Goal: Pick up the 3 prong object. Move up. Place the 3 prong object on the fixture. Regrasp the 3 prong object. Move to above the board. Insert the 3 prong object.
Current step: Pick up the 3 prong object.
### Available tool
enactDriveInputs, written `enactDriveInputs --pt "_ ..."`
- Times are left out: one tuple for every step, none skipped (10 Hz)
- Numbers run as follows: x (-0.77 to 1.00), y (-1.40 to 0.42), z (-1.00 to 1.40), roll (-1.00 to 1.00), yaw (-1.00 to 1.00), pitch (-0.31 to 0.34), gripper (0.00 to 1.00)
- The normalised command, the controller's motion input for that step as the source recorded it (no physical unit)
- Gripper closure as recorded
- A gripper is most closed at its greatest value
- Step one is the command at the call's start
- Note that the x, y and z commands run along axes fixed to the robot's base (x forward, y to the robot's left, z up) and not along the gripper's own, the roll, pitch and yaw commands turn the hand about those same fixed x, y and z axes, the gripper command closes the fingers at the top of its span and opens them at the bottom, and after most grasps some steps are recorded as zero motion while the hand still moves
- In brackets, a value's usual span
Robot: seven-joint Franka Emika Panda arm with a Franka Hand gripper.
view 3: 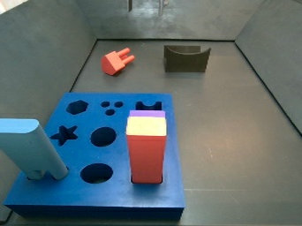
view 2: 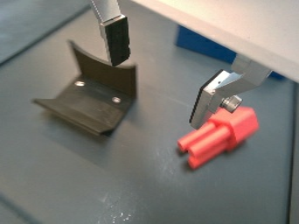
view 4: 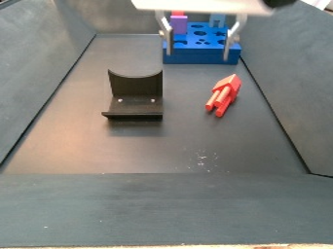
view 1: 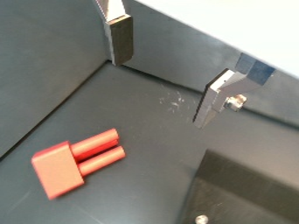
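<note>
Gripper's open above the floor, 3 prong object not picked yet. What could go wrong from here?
1. The gripper hangs open between the fixture and the 3 prong object, not over the piece; descending without shifting would likely close on nothing.
2. The 3 prong object lies flat and skewed on the floor, so jaws not aligned to it may twist it.
3. The fixture sits near; a finger might clip it.

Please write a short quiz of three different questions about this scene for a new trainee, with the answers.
1. True or false: the tool is open, holding nothing.
2. Where does the 3 prong object lie? A) floor B) fixture C) board
3. Name the tallest red piece on the board.

Key: 1 true. 2 A, beside the fixture, apart from it. 3 the red block with the yellow top.
</note>
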Motion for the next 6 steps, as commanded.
enactDriveInputs --pt "-0.31 0.05 -0.54 0.05 -0.88 -0.033 0.00" --pt "-0.35 0.05 -0.54 0.05 -0.86 -0.024 0.00" --pt "-0.35 0.05 -0.55 0.04 -0.87 -0.024 0.00" --pt "-0.36 0.03 -0.54 0.07 -0.81 -0.039 0.00" --pt "-0.33 -0.05 -0.69 0.19 -0.69 0.000 0.00" --pt "-0.29 -0.22 -0.77 0.20 -0.55 -0.019 0.00"
